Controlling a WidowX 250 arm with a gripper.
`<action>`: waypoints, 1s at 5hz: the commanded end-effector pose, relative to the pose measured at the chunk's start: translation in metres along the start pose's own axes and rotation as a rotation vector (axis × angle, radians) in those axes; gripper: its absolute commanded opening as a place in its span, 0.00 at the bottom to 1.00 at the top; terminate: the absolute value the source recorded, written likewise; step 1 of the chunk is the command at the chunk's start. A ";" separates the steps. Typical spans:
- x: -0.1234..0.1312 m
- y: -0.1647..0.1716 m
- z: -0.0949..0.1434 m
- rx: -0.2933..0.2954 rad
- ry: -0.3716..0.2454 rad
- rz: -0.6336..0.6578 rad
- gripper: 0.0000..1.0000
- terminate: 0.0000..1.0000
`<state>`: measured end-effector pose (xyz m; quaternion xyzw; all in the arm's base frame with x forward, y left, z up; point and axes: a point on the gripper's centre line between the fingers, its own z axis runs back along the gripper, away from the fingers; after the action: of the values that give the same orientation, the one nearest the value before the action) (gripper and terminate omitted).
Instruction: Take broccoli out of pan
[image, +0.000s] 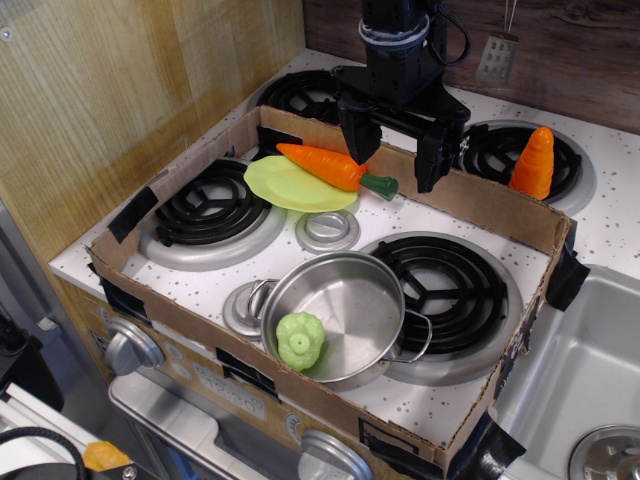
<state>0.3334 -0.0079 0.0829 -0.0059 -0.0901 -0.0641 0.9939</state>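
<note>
Broccoli still in the pan, hand high and wide apart at the back of the stove.

In the only view, the broccoli (300, 340) sits inside the pan (350, 290), against its near-left wall, on the front of the toy stove. The hand (396, 150) hangs well apart from it, above the far cardboard edge, its two fingers spread wide and holding nothing. A carrot (325, 165) lies on a yellow-green plate (275, 185) just below it. To do the reach well, I judge the hand should travel forward, come straight down inside the rim, and straddle the broccoli without nudging the wall or the wire handles.
</note>
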 end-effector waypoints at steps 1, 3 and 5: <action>0.000 0.000 0.000 0.000 0.000 0.000 1.00 0.00; -0.021 -0.001 0.038 0.124 -0.072 -0.017 1.00 0.00; -0.063 -0.021 0.043 0.119 -0.056 0.112 1.00 0.00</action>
<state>0.2551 -0.0190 0.1026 0.0445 -0.1009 0.0015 0.9939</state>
